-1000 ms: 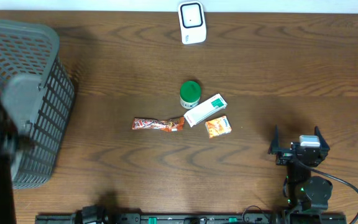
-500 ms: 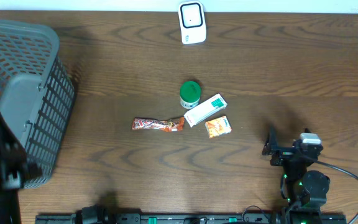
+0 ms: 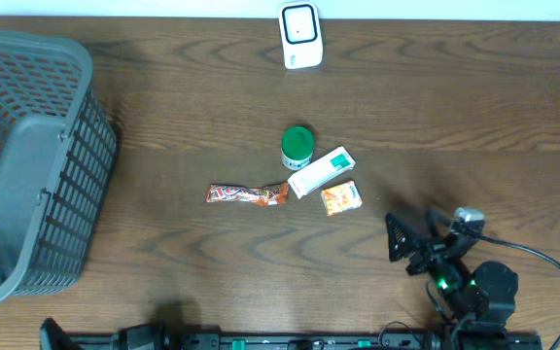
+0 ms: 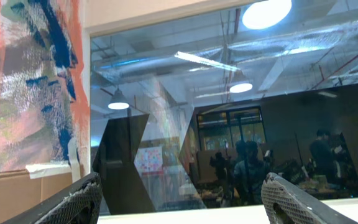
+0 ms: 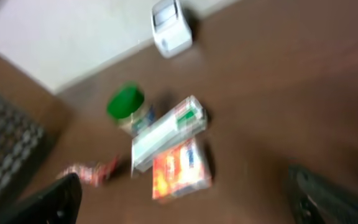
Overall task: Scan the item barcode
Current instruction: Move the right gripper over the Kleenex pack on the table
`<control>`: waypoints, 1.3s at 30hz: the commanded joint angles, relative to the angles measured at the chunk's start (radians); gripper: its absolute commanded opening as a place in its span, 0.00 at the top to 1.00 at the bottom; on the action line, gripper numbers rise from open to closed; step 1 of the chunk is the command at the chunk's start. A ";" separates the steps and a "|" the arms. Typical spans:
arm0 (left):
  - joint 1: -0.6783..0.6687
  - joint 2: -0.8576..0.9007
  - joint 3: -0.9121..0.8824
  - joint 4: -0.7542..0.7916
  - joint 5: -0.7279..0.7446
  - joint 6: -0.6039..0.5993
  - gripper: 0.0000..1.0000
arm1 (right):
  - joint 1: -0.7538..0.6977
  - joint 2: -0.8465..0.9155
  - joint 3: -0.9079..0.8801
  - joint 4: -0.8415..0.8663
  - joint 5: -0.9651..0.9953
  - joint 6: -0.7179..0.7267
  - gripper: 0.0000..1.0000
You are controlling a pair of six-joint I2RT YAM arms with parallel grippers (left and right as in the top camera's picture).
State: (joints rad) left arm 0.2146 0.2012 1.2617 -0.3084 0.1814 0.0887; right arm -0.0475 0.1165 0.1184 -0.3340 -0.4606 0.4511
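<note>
A small cluster of items lies mid-table: a green-lidded jar (image 3: 297,146), a white and green box (image 3: 322,171), an orange packet (image 3: 340,197) and a red wrapper (image 3: 248,194). The white scanner (image 3: 300,36) stands at the far edge. My right gripper (image 3: 414,236) hovers open and empty near the front right, pointing left toward the cluster. Its blurred wrist view shows the jar (image 5: 126,106), box (image 5: 166,134), packet (image 5: 180,168) and scanner (image 5: 171,28) ahead of the gripper (image 5: 188,205). My left gripper (image 4: 182,205) is open and empty, facing the room and ceiling.
A large grey mesh basket (image 3: 27,165) fills the table's left side and shows in the right wrist view as the basket (image 5: 5,143). A black cable (image 3: 542,267) loops behind the right arm. Bare wood lies between the items and the right gripper.
The left arm's dark shape over the basket has dropped out of the overhead view. The right gripper has swung left, toward the items.
</note>
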 commanded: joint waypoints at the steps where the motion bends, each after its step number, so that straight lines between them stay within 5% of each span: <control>1: 0.004 -0.008 -0.031 0.008 0.009 -0.004 0.17 | 0.010 0.040 0.137 -0.088 -0.026 -0.090 0.01; 11: 0.004 -0.009 -0.106 0.039 0.010 -0.004 0.17 | 0.063 0.584 0.662 -0.496 0.103 -0.341 0.01; 20: 0.004 -0.010 -0.157 0.068 0.009 -0.004 0.17 | 0.479 1.156 1.091 -0.726 0.330 -0.359 0.01; 29: 0.004 -0.166 -0.311 0.136 0.010 -0.005 0.16 | 0.646 1.506 1.132 -0.635 0.366 -0.392 0.01; 39: -0.035 -0.185 -0.412 0.145 0.005 -0.003 0.16 | 0.574 1.554 1.136 -0.601 0.453 -0.236 0.01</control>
State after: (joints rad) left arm 0.1913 0.0067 0.8642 -0.1757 0.1814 0.0853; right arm 0.5537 1.6871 1.2415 -0.9375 -0.0624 0.1658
